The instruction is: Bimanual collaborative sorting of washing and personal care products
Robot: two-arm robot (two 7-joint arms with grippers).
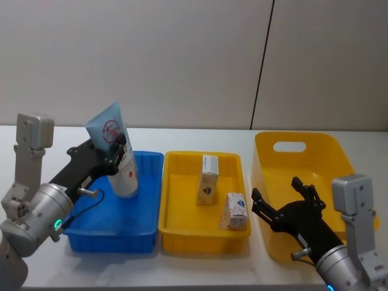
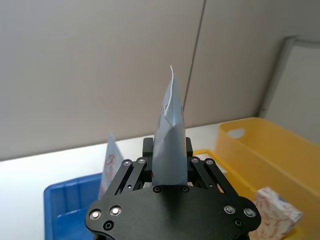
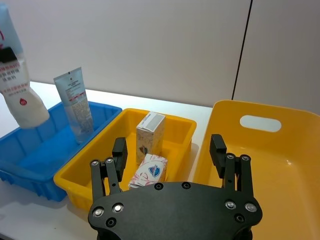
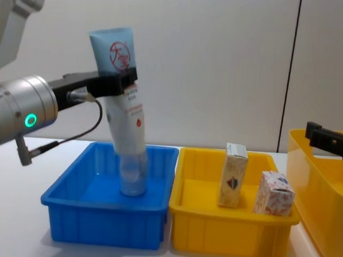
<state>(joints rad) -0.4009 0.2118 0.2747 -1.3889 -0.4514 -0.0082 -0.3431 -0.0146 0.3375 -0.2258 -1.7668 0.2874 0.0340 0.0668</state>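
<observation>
A pale blue squeeze tube with a red round logo tilts over the blue tray, crimped end up. My left gripper is shut on its upper part, and the left wrist view shows the tube pinched in the left gripper. A second tube stands in the blue tray. Two cream cartons stand in the small yellow tray. My right gripper is open and empty over the large yellow bin.
The three containers stand in a row on a white table, blue at the left, the small yellow tray in the middle, the tall bin at the right. A grey wall rises close behind them. Bare table lies in front of the trays.
</observation>
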